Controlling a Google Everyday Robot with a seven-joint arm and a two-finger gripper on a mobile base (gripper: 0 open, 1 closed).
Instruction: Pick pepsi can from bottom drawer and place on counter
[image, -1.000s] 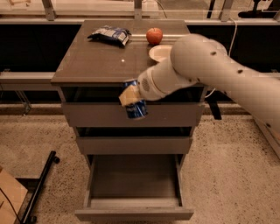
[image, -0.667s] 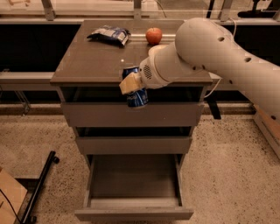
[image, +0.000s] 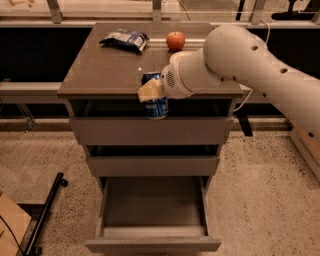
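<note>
Lifted since the frame before, the pepsi can (image: 157, 108) now has its top above the counter's (image: 105, 72) front edge, and the big white arm (image: 250, 65) has swung up with it.

Far left, at 8 o'clock in the view, a black pole (image: 47, 210) lies slanted on the speckled floor. On the counter toward its 11 o'clock corner lies a blue-and-white snack bag (image: 125, 40).

At the counter's 6 o'clock edge the gripper (image: 154, 95) grips the can from the 3 o'clock side, jaws closed narrowly around its upper half; one tan finger (image: 148, 92) crosses the can's front. The can is upright and dark blue, with a paler blue rim at the top and white lettering on the lower body. Its lower half hangs in front of the dark gap beneath the counter's lip, down to the top drawer's front. It is not over the counter but just in front of it.

At 12 o'clock from the can, near the counter's back edge, sits a red apple (image: 175, 40). At 6 o'clock in the view, the bottom drawer (image: 152, 244) stands pulled out. The arm runs off toward 3 o'clock.
</note>
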